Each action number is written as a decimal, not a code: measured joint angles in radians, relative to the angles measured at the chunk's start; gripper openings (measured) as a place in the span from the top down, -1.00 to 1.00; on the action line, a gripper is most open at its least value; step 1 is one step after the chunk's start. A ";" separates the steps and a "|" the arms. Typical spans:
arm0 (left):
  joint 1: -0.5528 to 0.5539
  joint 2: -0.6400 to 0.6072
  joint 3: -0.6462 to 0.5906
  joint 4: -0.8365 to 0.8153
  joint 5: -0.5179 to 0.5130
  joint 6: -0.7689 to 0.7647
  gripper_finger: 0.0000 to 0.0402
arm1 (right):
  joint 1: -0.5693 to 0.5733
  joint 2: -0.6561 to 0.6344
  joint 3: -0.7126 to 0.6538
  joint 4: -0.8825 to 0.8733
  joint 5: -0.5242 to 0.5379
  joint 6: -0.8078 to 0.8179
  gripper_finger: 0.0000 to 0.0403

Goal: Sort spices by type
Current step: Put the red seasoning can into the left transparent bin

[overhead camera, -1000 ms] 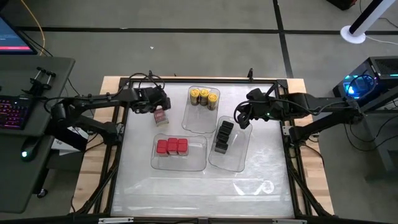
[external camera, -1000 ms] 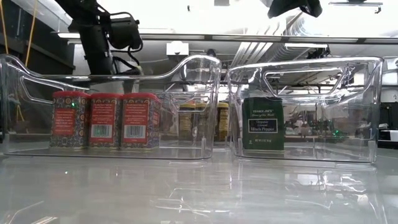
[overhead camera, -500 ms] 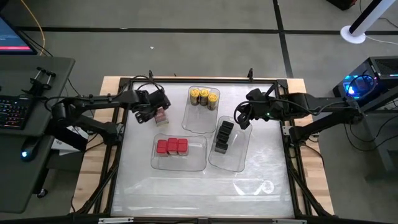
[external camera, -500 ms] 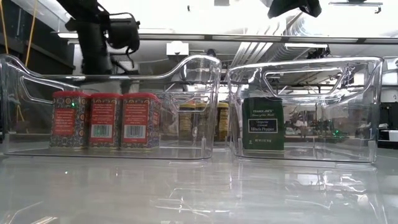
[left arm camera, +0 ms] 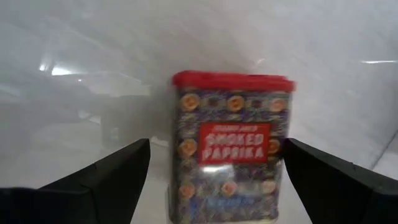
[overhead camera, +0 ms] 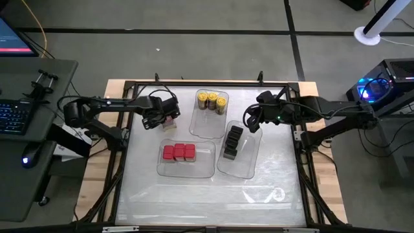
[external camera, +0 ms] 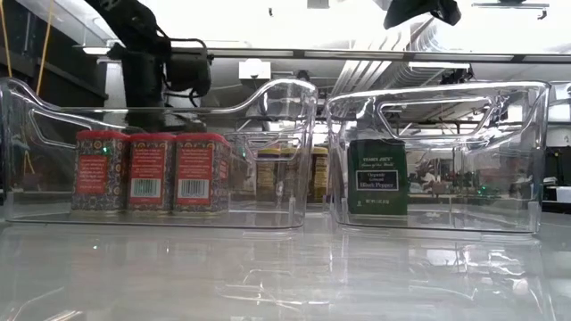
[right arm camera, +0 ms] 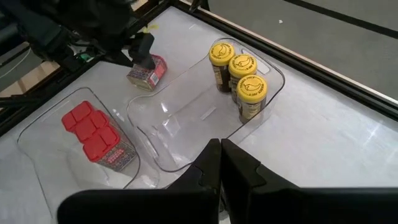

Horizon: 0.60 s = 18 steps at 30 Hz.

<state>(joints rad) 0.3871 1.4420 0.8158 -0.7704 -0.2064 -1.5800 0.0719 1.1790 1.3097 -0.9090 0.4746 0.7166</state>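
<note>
A red-lidded paprika tin (left arm camera: 231,106) lies on its side on the white table at the far left, label up. My left gripper (left arm camera: 217,152) points down over it, open, one finger on either side of the tin with a gap at each; from above it (overhead camera: 162,114) covers part of the tin (overhead camera: 171,118). Red tins (overhead camera: 179,152) stand in the near-left clear tray, three yellow-lidded jars (overhead camera: 212,99) in the far tray, dark tins (overhead camera: 233,140) in the right tray. My right gripper (right arm camera: 221,158) hangs shut above the right tray, holding nothing.
The three clear trays (overhead camera: 202,169) (overhead camera: 204,129) (overhead camera: 249,165) sit close together in the table's middle; the loose tin lies left of the far one. Bare white tabletop (overhead camera: 213,194) stretches toward the near edge. A dark frame rail (overhead camera: 129,139) runs along the table's left side.
My left gripper has sunk toward the loose red tin and shifted a little toward the near edge, rolling its wrist so that the fingers now stand on either side of the tin. It has stayed open. The tin and my right arm have kept still.
</note>
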 joint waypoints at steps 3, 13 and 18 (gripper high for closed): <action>0.012 0.048 0.002 -0.016 0.011 0.000 -0.75 | 0.000 0.000 0.000 0.000 0.000 0.000 1.00; 0.023 0.225 0.009 0.029 0.050 0.068 -0.75 | 0.000 0.000 0.000 0.000 0.002 0.008 1.00; 0.023 0.220 0.005 0.034 0.048 0.153 -0.75 | 0.000 0.000 0.000 0.000 0.002 0.008 1.00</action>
<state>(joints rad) 0.4101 1.6622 0.8207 -0.7362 -0.1588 -1.4275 0.0719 1.1790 1.3094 -0.9085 0.4767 0.7242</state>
